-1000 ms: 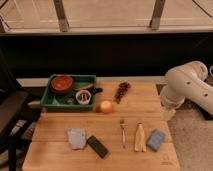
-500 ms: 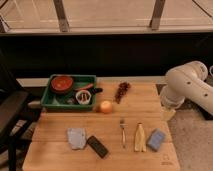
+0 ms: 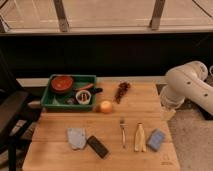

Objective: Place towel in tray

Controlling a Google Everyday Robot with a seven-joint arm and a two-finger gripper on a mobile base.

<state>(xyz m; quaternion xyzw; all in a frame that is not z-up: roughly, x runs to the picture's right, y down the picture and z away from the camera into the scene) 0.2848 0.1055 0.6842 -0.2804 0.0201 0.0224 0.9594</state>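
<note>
Camera view, towel point(image 3: 76, 137) front-L, gripper hidden R

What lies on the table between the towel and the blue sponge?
Between the towel and the sponge, the camera view shows a black bar, a fork and a banana. The gripper hangs past the right edge of the table.

1 cam, high, facing table point(image 3: 55, 127) front-on, gripper hidden at rt

The white arm point(image 3: 187, 87) sits folded at far right, its jaws tucked low beneath the bend.
</note>
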